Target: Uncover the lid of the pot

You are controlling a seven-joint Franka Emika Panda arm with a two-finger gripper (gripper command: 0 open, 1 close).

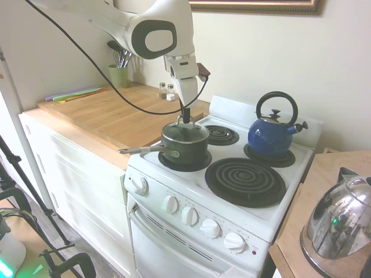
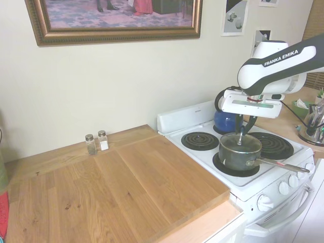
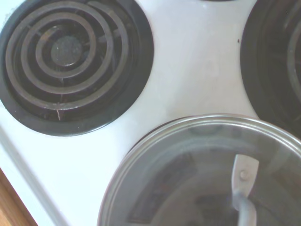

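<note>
The pot point(image 1: 186, 152), a small dark saucepan with a long silvery handle point(image 1: 144, 150), sits on the front left burner of the white stove point(image 1: 191, 185). The glass lid point(image 1: 185, 132) rests flat on the pot, steel rim all round. My gripper point(image 1: 184, 120) reaches straight down onto the lid's metal loop handle point(image 3: 244, 186), and the fingers look pinched together on it. The second exterior view shows the same pot point(image 2: 238, 157), lid point(image 2: 234, 143) and gripper point(image 2: 242, 134). The wrist view looks down on the lid point(image 3: 188, 169) from close above.
A blue kettle point(image 1: 272, 134) stands on the back right burner, diagonally across from the pot. Bare coil burners point(image 1: 244, 180) lie to the front right and at the back point(image 1: 221, 134). A wooden counter point(image 2: 116, 187) adjoins the stove, with two shakers point(image 2: 96, 143). A shiny steel kettle point(image 1: 339, 223) sits at the right.
</note>
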